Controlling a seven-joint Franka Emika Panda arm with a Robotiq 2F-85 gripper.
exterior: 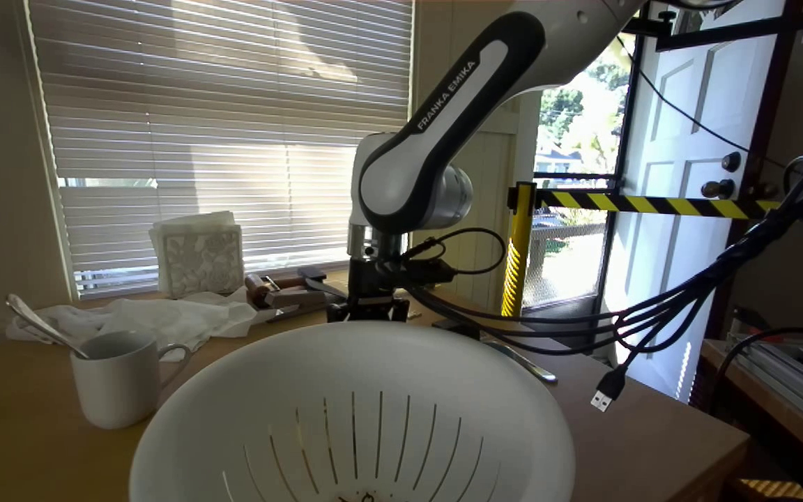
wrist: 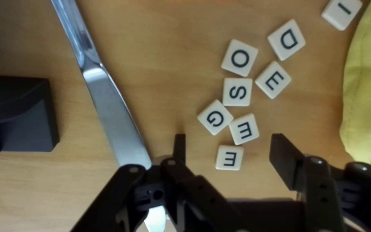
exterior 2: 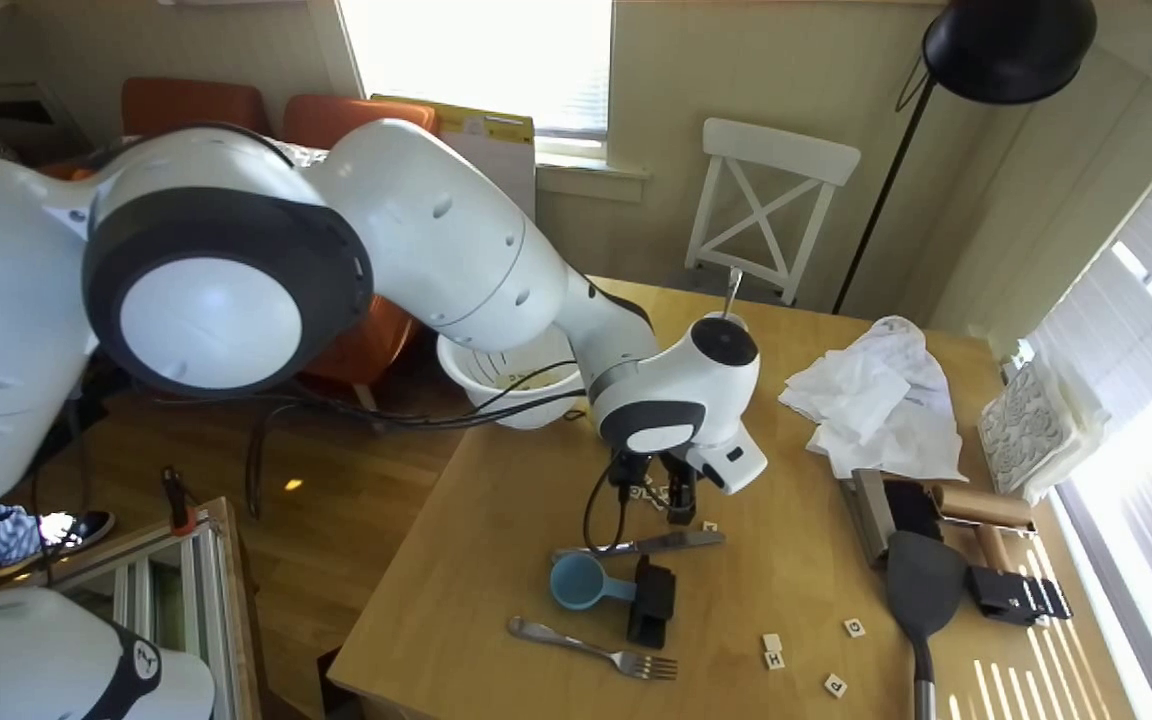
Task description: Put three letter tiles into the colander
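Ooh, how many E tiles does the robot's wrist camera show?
3: the upper E tile, right of the S tile; the middle E tile, lower right of the G tile; the lowest E tile, seen between the fingertips. The open gripper may hide more.

An exterior view is looking closely over the round white plastic colander [exterior: 373, 362]; an exterior view, sharing it, is overlooking the brown wooden table [exterior 2: 766, 560]; the wrist view is peering closely down.

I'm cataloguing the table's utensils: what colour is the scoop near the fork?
Light blue; the scoop shows best in an exterior view.
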